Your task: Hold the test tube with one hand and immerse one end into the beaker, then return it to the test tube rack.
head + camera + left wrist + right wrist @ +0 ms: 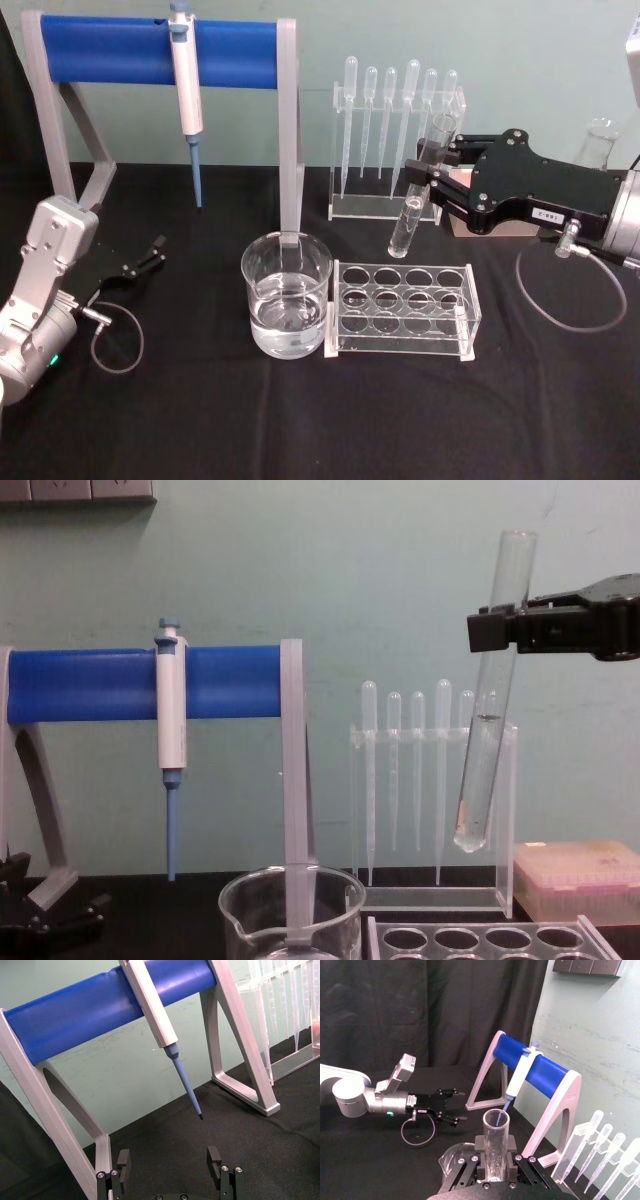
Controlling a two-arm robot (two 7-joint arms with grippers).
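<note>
Hand (430, 176) at right centre of the head view, clamped on the upper part of the clear round-bottomed glass tube (407, 218), holds it tilted in air behind the holed rack (403, 291) and right of the wide beaker (256, 290); left hand (157, 250) lies spread at left, its arm cut off.

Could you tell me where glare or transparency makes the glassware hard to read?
Head view: highlights ring the wide clear glass beaker; the clear glass test tube in the black right gripper merges with the pipette rack behind. Chest view: the tube stands clean against the wall above the gripper. Left gripper idles at left.
</note>
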